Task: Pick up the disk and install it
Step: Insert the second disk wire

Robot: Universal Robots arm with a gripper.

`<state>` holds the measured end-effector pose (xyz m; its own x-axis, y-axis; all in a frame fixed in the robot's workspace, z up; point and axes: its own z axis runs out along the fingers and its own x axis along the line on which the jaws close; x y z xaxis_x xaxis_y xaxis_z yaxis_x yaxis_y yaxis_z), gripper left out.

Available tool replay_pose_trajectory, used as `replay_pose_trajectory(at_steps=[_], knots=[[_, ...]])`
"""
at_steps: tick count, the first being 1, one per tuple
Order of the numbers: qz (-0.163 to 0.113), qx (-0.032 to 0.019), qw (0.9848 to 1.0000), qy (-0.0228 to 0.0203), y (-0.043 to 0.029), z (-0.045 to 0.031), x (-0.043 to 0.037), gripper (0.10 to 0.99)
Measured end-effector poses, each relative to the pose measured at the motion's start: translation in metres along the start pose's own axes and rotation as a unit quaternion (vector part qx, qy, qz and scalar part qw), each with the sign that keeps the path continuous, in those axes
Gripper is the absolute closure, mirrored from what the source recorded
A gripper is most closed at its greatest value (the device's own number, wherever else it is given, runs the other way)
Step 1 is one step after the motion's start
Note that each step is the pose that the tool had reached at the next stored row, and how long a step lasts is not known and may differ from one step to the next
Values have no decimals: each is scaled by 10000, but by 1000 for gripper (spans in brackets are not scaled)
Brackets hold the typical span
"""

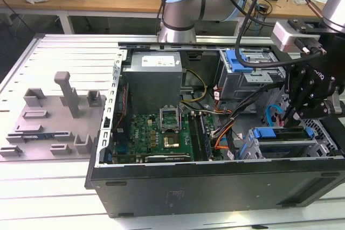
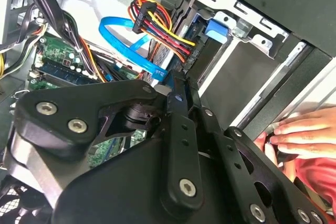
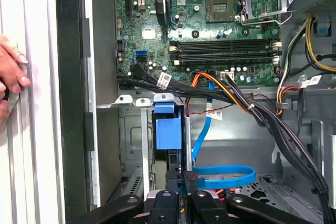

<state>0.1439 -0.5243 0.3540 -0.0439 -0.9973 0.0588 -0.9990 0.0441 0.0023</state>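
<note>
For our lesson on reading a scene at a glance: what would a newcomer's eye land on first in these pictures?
First, the open computer case with its green circuit board laid bare in the middle of the exterior view. Next, the black gripper reaching down over the blue-framed disk in the bay at the exterior view's right. Last, a person's hand over the white table beside the case in the second wrist view.

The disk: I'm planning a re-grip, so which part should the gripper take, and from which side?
Likely the upward-facing, blue-framed edge of the disk, coming from above through the open case, where the gripper hovers. It sits low in the drive cage, whose metal walls appear to cover its other sides.
</note>
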Motion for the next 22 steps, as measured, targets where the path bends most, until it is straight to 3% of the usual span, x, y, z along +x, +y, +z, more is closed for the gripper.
replay_pose_trajectory(at_steps=[22], knots=[[0, 0, 10000, -2, -21, 78, -6, 925]])
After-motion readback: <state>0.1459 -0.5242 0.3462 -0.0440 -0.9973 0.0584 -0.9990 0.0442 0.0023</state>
